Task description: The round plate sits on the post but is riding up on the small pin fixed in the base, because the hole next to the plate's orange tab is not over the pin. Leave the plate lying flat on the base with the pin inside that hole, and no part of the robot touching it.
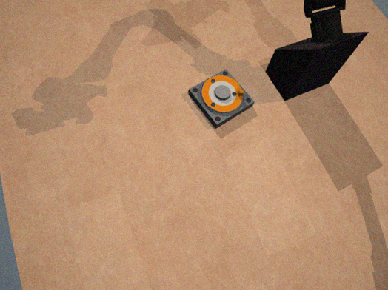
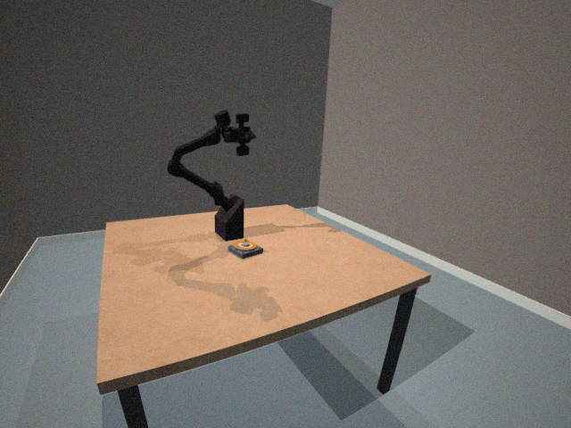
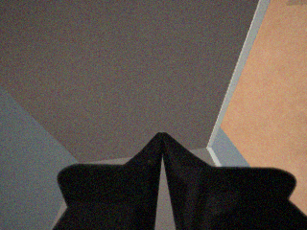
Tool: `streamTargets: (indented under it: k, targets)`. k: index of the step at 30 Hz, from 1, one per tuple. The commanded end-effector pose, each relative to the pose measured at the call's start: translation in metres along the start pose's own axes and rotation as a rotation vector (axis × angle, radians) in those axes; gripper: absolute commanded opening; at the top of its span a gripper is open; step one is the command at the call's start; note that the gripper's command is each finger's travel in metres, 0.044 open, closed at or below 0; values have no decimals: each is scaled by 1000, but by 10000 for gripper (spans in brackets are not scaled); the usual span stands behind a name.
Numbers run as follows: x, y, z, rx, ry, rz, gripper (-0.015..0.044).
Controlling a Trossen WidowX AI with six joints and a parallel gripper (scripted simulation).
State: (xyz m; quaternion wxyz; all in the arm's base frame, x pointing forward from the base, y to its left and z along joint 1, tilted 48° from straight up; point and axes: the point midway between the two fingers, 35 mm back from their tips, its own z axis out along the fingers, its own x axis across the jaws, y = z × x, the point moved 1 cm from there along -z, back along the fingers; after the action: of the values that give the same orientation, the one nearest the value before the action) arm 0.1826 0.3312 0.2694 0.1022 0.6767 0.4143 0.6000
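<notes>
The round plate, orange with a pale inner ring, sits around the grey post on the dark square base. Its orange tab points toward the arm's mount in the top view, with a dark hole beside it. The pin cannot be made out, and whether the plate lies fully flat is too small to tell. My gripper is shut and empty, high above the table, well away from the plate and touching nothing.
The arm's black mount stands on the wooden table close behind the base. Arm shadows fall across the table. Walls stand beyond the table. The wrist view shows wall, floor and part of the table top, not the plate.
</notes>
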Motion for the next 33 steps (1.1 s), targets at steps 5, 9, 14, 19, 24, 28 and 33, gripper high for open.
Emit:
streamTargets:
  k: [5, 9, 14, 19, 24, 28, 33]
  targets:
    - [-116, -12, 65, 38, -373, -415, 0]
    - [-186, -10, 83, 118, -594, -613, 0]
    - [-269, -4, 84, 274, -857, -810, 0]
    - [-339, 4, 66, 473, -1085, -948, 0]
    - [-414, 13, 21, 807, -1342, -1053, 0]
    - [-417, 14, 16, 823, -1354, -1054, 0]
    - [-417, 14, 16, 823, -1354, -1054, 0]
